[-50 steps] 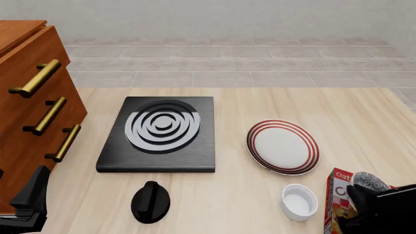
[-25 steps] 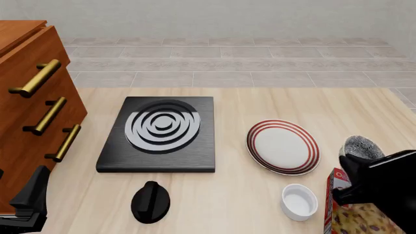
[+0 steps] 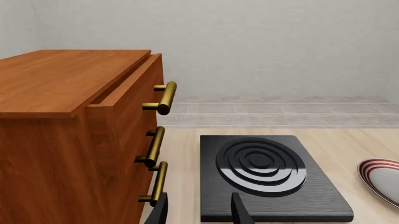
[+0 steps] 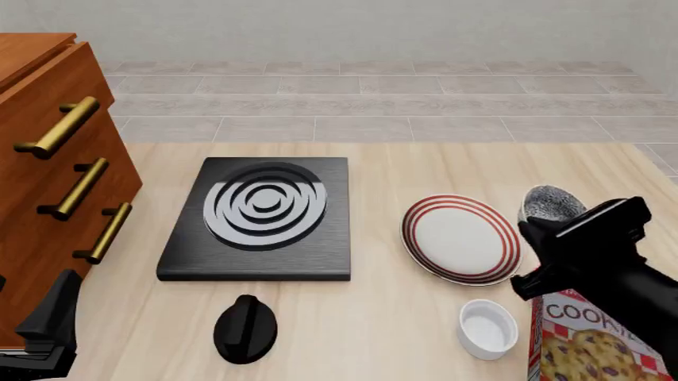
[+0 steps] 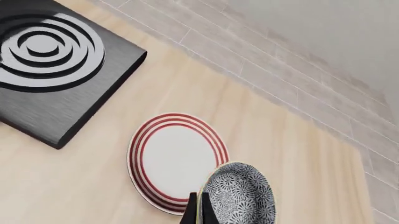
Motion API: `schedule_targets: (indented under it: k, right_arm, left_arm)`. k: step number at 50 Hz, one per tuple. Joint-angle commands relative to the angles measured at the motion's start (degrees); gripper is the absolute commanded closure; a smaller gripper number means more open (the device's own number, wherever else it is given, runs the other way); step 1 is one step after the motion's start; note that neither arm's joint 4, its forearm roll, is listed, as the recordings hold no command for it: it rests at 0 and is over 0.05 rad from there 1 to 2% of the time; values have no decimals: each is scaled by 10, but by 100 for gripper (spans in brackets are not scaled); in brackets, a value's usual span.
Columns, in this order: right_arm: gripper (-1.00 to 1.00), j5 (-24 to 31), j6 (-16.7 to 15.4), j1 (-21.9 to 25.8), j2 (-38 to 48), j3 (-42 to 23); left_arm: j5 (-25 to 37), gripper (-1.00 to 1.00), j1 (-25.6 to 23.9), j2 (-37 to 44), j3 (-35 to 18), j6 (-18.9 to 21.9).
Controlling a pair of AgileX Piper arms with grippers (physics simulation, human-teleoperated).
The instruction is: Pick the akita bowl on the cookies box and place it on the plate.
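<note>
Gripping the akita bowl (image 4: 551, 203) by its rim, the right gripper (image 5: 201, 207) has its fingers pinched together on the bowl's edge and carries it in the air, clear of the cookies box (image 4: 593, 337), which lies on the surface (image 4: 424, 171) below and behind the gripper. Nothing sits in the bowl; its speckled, net-patterned inside shows plainly in the right wrist view. The plate (image 4: 461, 238) lies just to the left of the gripper in the front view, holding nothing, and the wrist view shows the bowl overlapping the plate's near red-ringed rim, though whether it hangs over the plate itself cannot be told. A small white bowl (image 4: 487, 328), also with nothing in it, stands on the surface to the gripper's left and nearer the arms, beside the box. Well to the left are the black stove (image 4: 260, 218) and a black knob (image 4: 246, 329). The left gripper (image 3: 198, 214) hovers low beside the wooden drawer cabinet (image 4: 48, 182), its fingers set apart with nothing between them, pointing toward the stove.
</note>
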Motion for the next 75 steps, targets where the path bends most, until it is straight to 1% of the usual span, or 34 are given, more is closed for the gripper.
schedule_targets:
  k: [1,7,8,12,29,45,47,48,61,75]
  right_arm:
    - [100,-28,-39,33,78,-45]
    - [100,-23,-45,46,99,-66]
    - [100,-26,-50,47,104,-65]
    - [100,-23,-48,50,113,-72]
    - [100,-30,-63,63,149,-88]
    - [100,-45,-57,64,173,-88]
    - [100,-43,-54,65,175,-89]
    - [100,-40,-47,66,182,-93]
    - [100,-54,-53,65,216,-103]
    - [100,-38,-57,65,232,-119]
  left_arm:
    - [0,-100,0,0,0,0]
    - [0,-100,0,0,0,0]
    - [0,-100,0,0,0,0]
    - [0,-100,0,0,0,0]
    - [0,-100,0,0,0,0]
    - [0,-100,0,0,0,0]
    - [0,-100,0,0,0,0]
    - [0,-100,0,0,0,0]
    - [0,-100,0,0,0,0]
    - [0,-100,0,0,0,0]
